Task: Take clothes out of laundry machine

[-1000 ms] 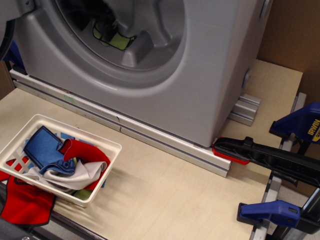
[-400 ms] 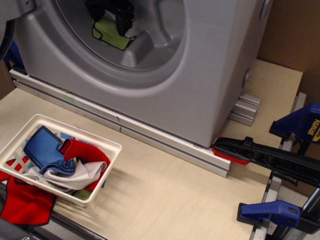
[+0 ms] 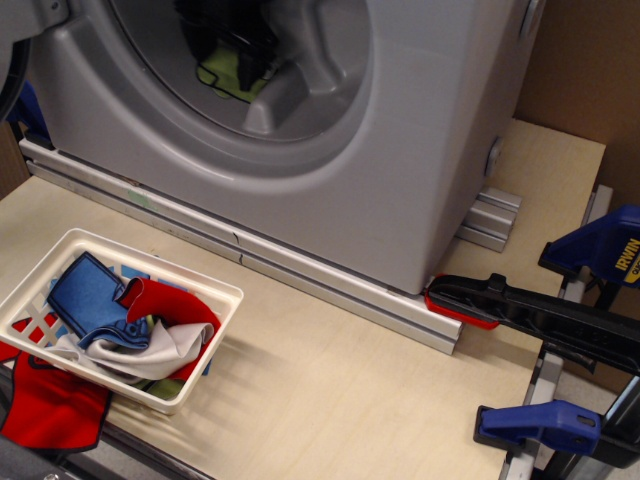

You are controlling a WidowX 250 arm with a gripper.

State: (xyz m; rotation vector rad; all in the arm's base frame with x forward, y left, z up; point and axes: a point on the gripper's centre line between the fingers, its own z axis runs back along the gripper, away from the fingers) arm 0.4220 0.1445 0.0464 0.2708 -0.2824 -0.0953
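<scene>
End effector (image 3: 243,55) deep inside laundry machine (image 3: 400,150) drum, right over clothes (image 3: 225,72); grip state can't tell, too dark. White basket (image 3: 215,295) below machine on tabletop (image 3: 350,390).

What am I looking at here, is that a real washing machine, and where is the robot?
It is a grey toy-like laundry machine fixed on a wooden table, filmed by one camera looking down from the front. The robot shows only as a dark gripper reaching inside the round drum, right at a lime-green cloth. Whether it grips the cloth is too dark to tell. In front stands a white basket with blue, red and white cloths. At the right, blue and black clamps appear to hold the setup in place.
</scene>
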